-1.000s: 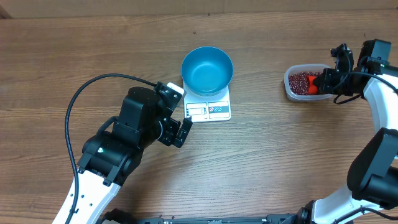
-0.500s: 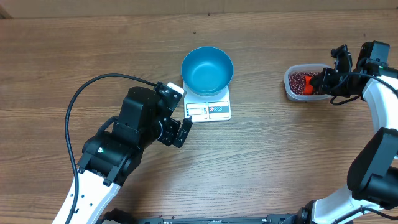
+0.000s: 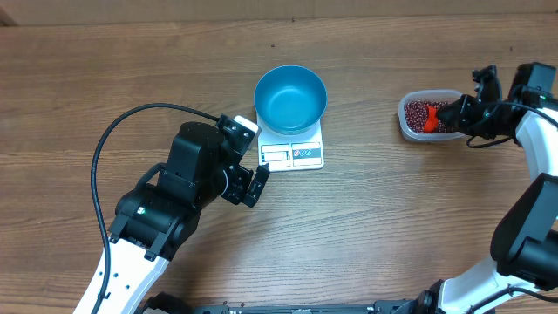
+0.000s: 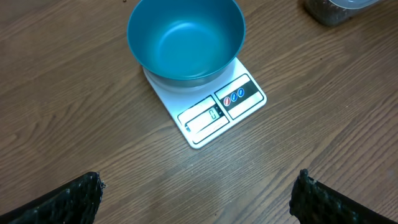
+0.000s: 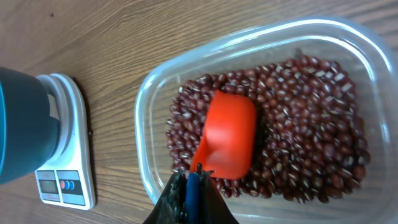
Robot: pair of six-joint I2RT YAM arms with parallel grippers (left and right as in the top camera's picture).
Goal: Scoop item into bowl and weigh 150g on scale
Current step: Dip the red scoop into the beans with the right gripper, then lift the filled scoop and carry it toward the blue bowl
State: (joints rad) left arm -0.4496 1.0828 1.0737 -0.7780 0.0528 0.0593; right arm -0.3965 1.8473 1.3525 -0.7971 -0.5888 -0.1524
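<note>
The dark red-brown beans [image 5: 311, 124] fill a clear plastic tub [image 5: 146, 124] at the table's right side [image 3: 405, 122]. An orange-red scoop [image 5: 229, 134] lies bowl-down in the beans. My right gripper [image 5: 193, 180] is shut on the scoop's blue handle at the tub's near rim; from overhead it [image 3: 453, 113] sits just right of the scoop [image 3: 433, 120]. The blue bowl [image 3: 290, 98] stands empty on the white scale [image 3: 292, 150] at mid-table. My left gripper [image 4: 199, 186] hangs open over bare wood just short of the scale [image 4: 217, 112] and bowl [image 4: 185, 37].
The left arm's black cable [image 3: 113, 148] loops over the table on the left. The right wrist view shows the scale [image 5: 68, 180] and the bowl [image 5: 22, 124] to the left of the tub, with bare wood between them.
The right wrist has swung slightly to the right, and the scoop has tilted a little inside the tub. The left arm has not moved.
</note>
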